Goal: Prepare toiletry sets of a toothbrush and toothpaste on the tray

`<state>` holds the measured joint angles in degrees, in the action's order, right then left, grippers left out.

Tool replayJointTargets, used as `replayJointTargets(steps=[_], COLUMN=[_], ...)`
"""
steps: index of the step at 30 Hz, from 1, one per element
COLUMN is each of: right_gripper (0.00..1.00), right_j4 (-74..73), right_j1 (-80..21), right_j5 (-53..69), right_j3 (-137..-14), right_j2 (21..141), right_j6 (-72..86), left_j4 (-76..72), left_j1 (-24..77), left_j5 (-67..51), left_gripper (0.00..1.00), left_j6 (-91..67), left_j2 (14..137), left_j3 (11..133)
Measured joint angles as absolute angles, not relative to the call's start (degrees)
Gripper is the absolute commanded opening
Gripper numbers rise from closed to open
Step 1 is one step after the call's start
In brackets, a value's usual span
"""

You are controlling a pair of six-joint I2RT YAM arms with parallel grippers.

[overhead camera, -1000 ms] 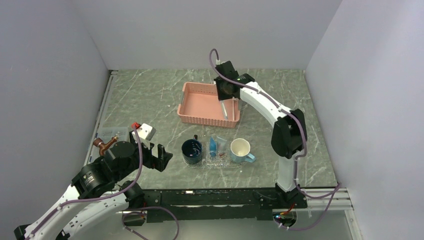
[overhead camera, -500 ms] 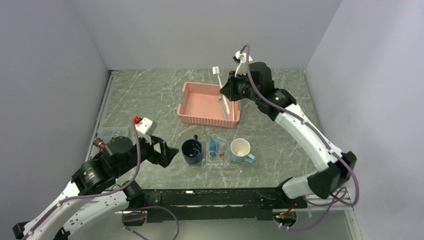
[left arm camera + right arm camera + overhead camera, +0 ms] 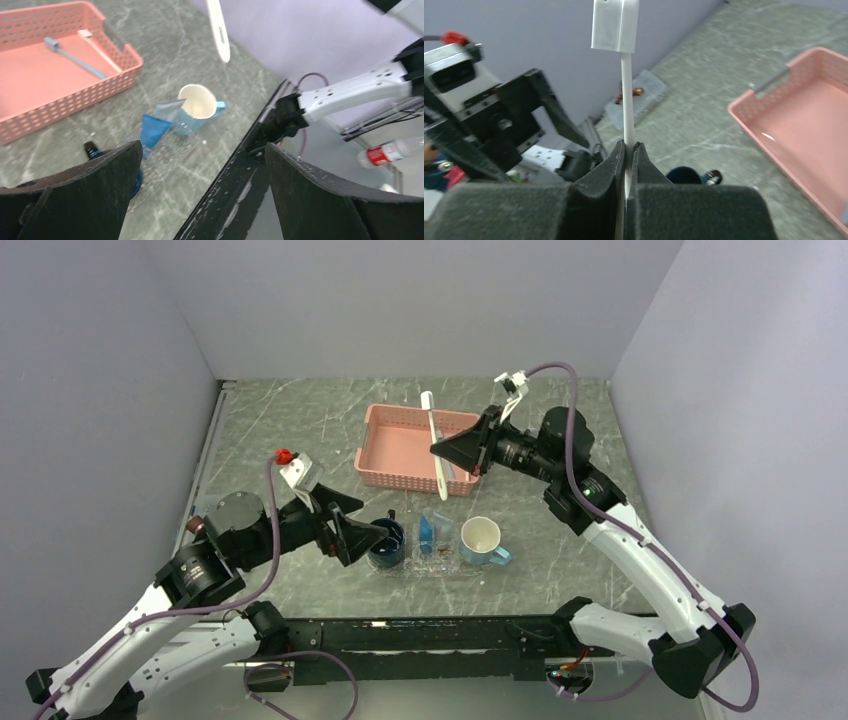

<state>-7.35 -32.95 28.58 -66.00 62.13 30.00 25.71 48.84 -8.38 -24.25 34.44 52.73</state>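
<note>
Grey-green marbled table (image 3: pixel 290 440) fills the floor of a pale-walled booth. Nearest my bases, in the lower left of the overhead view, my left end effector (image 3: pixel 362 520) hovers with its jaws spread wide and nothing between them, just beside the dark blue mug (image 3: pixel 384 542). Its wrist camera looks out between the two black fingers (image 3: pixel 85 190) onto the table.

At lower middle of the overhead view lies the clear tray (image 3: pixel 447 563), hard to make out against the stone. A blue toothpaste tube (image 3: pixel 426 532) rests on it, between the dark mug and a light blue mug (image 3: pixel 482 540) with a cream inside.

Farther back, in the centre, sits the pink basket (image 3: pixel 405 478). A second toothbrush (image 3: pixel 75 55), greyish, lies on its floor.

Above the basket's right half my right end effector (image 3: pixel 445 450) is clamped on the white toothbrush (image 3: pixel 431 425). I grip the handle partway along. The brush is held in the air, close to upright in the right wrist view, head uppermost, touching nothing else.
</note>
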Motion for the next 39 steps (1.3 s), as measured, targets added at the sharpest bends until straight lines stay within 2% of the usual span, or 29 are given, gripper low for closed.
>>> replayJointTargets(steps=[8, 17, 22, 26, 34, 39], right_gripper=[0.0, 0.0, 0.0, 0.0, 0.0, 0.0], right_j4=[11.51, 26.87, 30.39, 32.56, 33.82, 33.5], right_j1=[-34.35, -40.73, -44.88, -46.74, -49.28, -50.96], right_j5=[36.36, 37.89, 36.29, 34.63, 30.2, 28.05], right_j3=[-57.43, -53.69, -53.65, -53.56, -53.36, -53.36], right_j2=[58.89, 58.92, 58.94, 59.22, 60.03, 60.38], right_j6=[43.09, 53.69, 54.68, 55.33, 55.46, 54.65], left_j4=[14.76, 4.78, 0.95, -1.63, -3.86, -4.38], left_j1=[48.84, 48.84, 48.84, 48.84, 48.84, 48.84], left_j5=[-16.4, -22.04, -23.81, -25.17, -27.24, -27.68], left_gripper=[0.99, 1.0, 0.9, 0.79, 0.47, 0.19], left_j6=[-30.39, -35.92, -38.59, -39.86, -41.19, -41.58], left_j2=[37.54, 41.04, 41.47, 41.52, 41.45, 41.43], left_j3=[52.71, 52.38, 51.75, 51.75, 51.75, 51.75])
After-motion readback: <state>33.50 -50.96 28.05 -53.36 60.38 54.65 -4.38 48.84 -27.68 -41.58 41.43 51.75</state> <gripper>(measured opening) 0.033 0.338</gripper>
